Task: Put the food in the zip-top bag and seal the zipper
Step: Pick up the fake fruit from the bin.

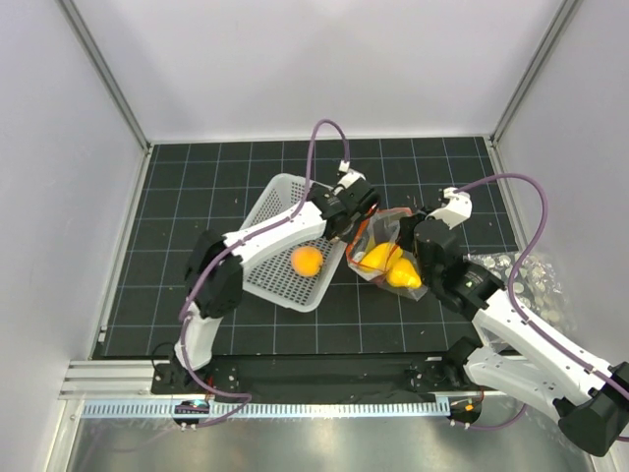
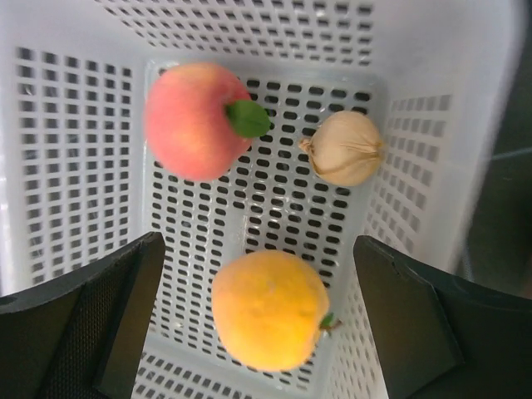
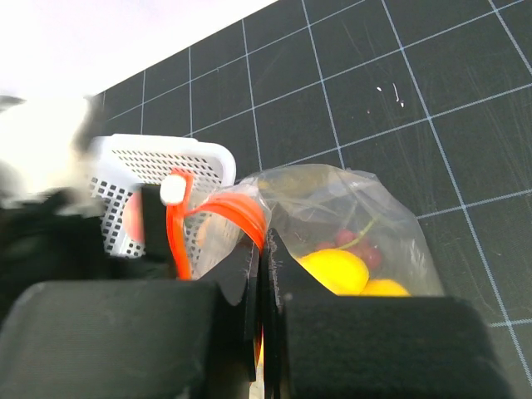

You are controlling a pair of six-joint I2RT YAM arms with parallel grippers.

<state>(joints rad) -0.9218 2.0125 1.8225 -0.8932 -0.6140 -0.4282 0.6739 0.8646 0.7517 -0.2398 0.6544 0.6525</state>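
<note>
L gripper (image 2: 259, 278) spread wide over white basket (image 2: 75, 166), orange fruit (image 2: 268, 309) directly betw. its jaws, peach (image 2: 195, 120) at 11 o'clock — zip-top bag (image 3: 357, 199) sits at basket's 3 o'clock, mouth pinched in closed R gripper (image 3: 264, 266).

White perforated basket (image 1: 270, 280) on black grid mat (image 1: 197, 197).

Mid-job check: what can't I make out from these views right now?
- Top view: the left arm covers the peach and pale ball in the basket; only the orange fruit shows.
- Right wrist view: the right gripper, jaws shut on the zip-top bag, hides its lower half; how far the zipper is closed is unreadable.
- Same view: left edge blurred.
</note>
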